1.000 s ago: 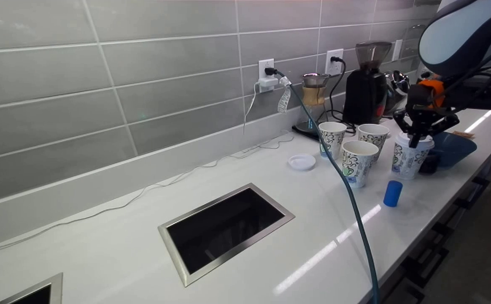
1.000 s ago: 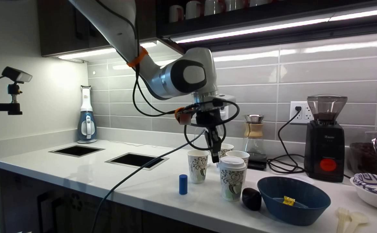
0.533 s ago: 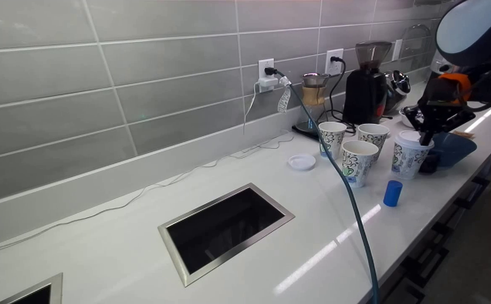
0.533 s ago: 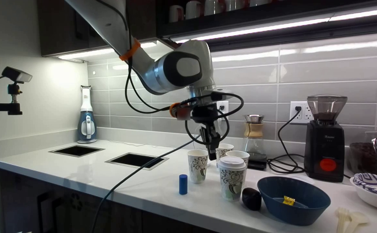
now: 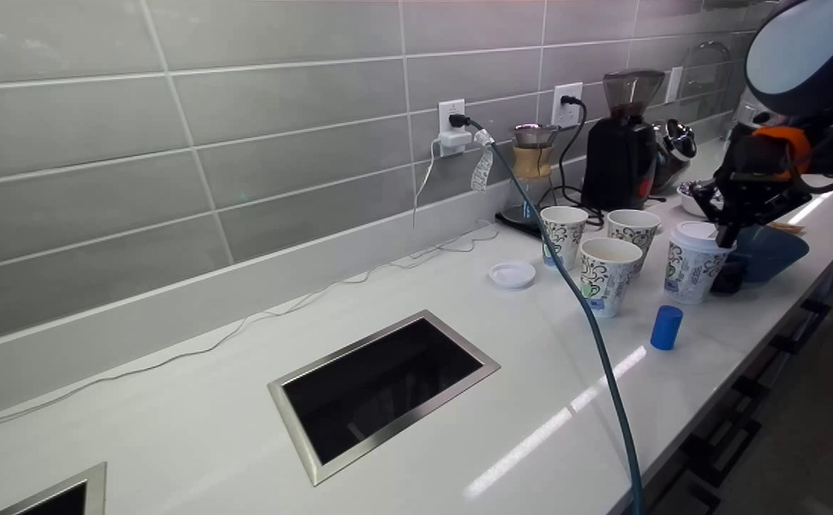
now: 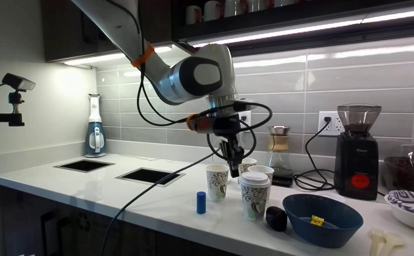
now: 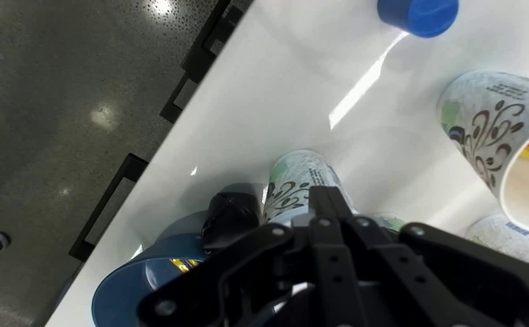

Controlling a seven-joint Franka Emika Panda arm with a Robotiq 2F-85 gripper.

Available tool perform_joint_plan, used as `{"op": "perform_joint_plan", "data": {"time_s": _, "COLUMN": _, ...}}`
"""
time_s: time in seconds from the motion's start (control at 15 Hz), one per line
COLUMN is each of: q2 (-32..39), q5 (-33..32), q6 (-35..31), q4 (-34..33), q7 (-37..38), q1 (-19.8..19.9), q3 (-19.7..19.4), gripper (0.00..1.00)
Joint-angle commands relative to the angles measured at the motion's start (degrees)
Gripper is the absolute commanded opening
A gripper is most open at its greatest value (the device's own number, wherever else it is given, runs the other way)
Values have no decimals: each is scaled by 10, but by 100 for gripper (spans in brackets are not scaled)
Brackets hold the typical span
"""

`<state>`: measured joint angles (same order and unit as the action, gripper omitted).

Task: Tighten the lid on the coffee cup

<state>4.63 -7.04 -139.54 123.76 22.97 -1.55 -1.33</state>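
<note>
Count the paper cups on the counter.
4. In an exterior view: lidded cup nearest the blue bowl; left of it, open front cup, back-left cup and back-right cup. Both exterior views show four; any hidden one would be missed.

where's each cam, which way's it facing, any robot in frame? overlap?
An exterior view: apparently above the counter, looking down along it, tiled wall at left; arm and hand at right.
An exterior view: from the counter's open side, facing tiled wall and coffee grinder; arm from top left, hand near centre.
Wrist view: on the arm, looking down at coffee cup and floor; hand at bottom.
Both exterior views share: coffee cup, hand, coffee grinder, blue cylinder.
</note>
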Motion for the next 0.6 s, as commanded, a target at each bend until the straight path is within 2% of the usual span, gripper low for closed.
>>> {"op": "perform_joint_plan", "data": {"time_s": 0.0, "q2": 14, "q5": -4, "q6": -32, "q4": -3, "q7": -50, "q1": 11, "q3": -6, "gripper": 0}}
{"op": "perform_joint_plan", "data": {"time_s": 0.53, "q2": 37, "q5": 22, "q6": -68, "q4": -8, "q7": -151, "q1": 26, "q3": -9, "gripper": 0}}
